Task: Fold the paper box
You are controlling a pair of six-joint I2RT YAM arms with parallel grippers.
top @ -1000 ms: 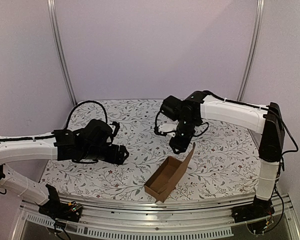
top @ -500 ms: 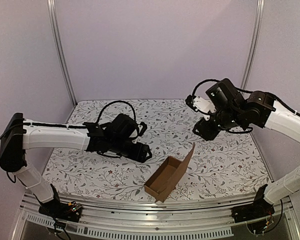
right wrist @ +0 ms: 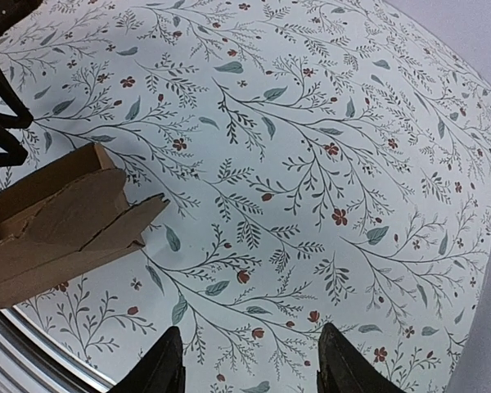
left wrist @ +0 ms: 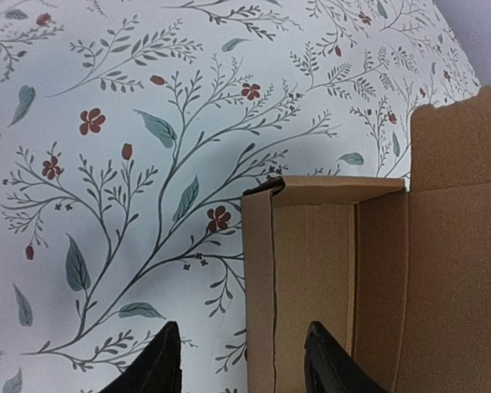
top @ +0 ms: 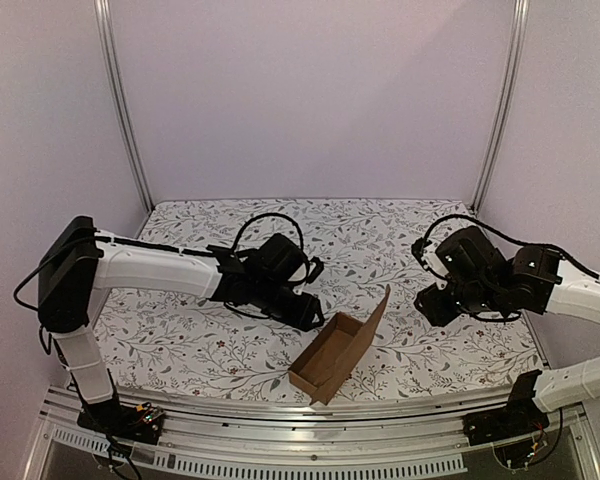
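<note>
Slippage worries me: my left gripper, apart over a wall of the plain brown corrugated cardboard box, may shove it; right gripper apart, empty.

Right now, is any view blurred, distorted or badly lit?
Top external view: even soft light, no glare, paper box sharp, frame posts leaning outward. Left wrist view: sharp, faint shadow on the floral cloth by the box. Right wrist view: wide-angle bending, the table edge curves.
</note>
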